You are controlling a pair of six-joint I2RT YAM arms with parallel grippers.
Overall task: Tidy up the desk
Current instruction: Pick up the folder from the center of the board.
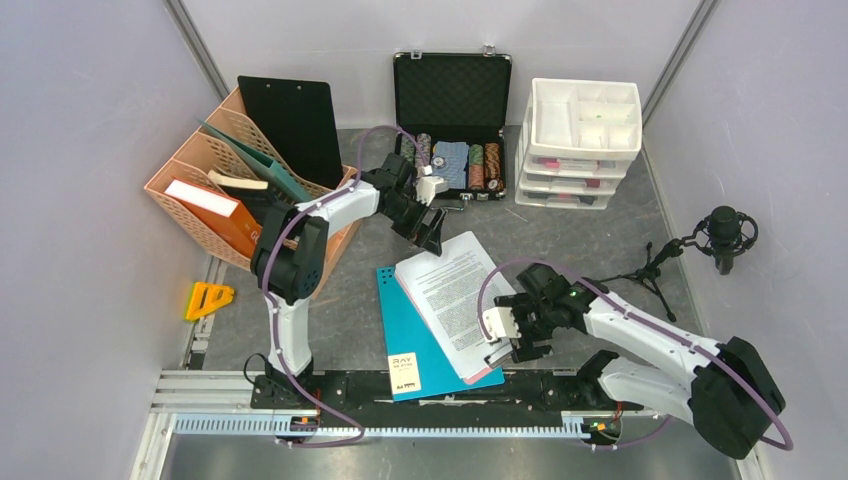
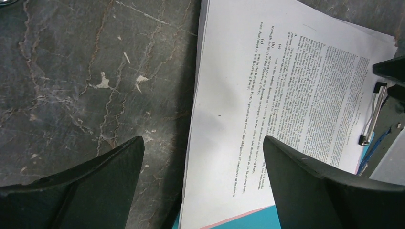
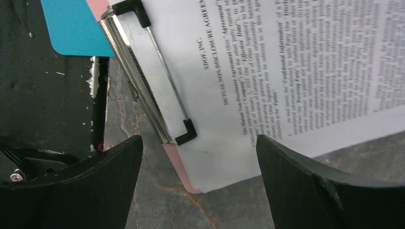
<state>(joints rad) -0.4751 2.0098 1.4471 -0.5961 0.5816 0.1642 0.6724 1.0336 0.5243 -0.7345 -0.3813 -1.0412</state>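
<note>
Grey mottled stone-look desk (image 1: 600,240) fills the floor of the pale-walled cell, with an aluminium rail along its near edge. At its centre a printed sheet stack (image 1: 455,285) is clipped to a pink clipboard (image 3: 177,163), lying skewed on top of a teal folder (image 1: 420,335). The left gripper (image 1: 430,238) hangs over the far edge of the stack with its jaws spread wide: one finger (image 2: 86,191) over bare desk, the other over the paper, nothing between them. The right gripper (image 1: 508,340) sits at the near right end of the clipboard, jaws also wide apart and holding nothing; in its wrist view the metal clip (image 3: 143,76) lies just ahead of the fingers. Contact with the paper can't be told for either. Along the back wall are an open black case (image 1: 450,95) with poker chips and a white drawer unit (image 1: 580,140). At far left an orange file rack (image 1: 205,190) holds a black clipboard (image 1: 290,120). A mic on a tripod (image 1: 725,235) is at right, and a yellow triangle (image 1: 208,298) by the left wall.
</note>
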